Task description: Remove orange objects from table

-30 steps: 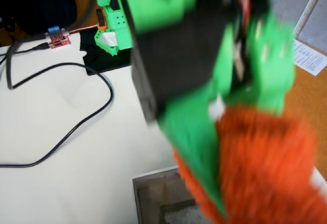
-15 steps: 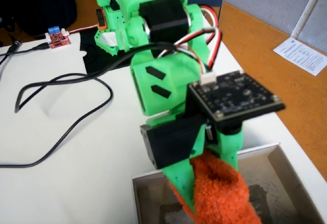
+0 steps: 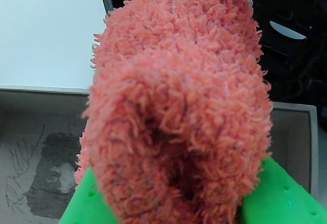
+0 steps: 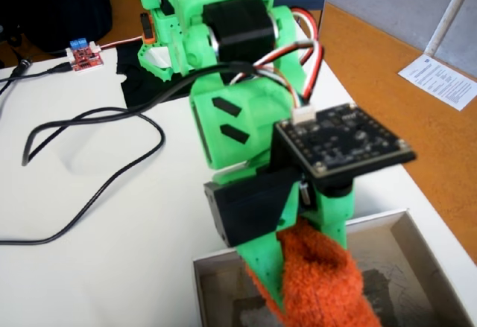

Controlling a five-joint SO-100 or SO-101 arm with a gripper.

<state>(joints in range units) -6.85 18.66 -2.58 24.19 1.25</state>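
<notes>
The orange fuzzy cloth lump [image 3: 179, 112] fills most of the wrist view, pinched between the green fingers [image 3: 84, 206] at the bottom. In the fixed view the same orange cloth [image 4: 324, 282] hangs from my green gripper [image 4: 309, 271], which is shut on it, over the shallow white-rimmed box [image 4: 414, 230] at the table's front. The white table [image 4: 127, 215] spreads to the left of the arm.
A black cable [image 4: 97, 163] loops across the tabletop on the left. A small red circuit board [image 4: 86, 57] lies at the back left by a black mat [image 4: 153, 81]. The box's grey inside [image 3: 36, 168] shows dark smudges. Orange-brown floor [image 4: 402, 111] lies right of the table.
One second ago the arm was a blur swinging with the cloth. Since half a second ago it has stayed over the box, nothing visibly moving.
</notes>
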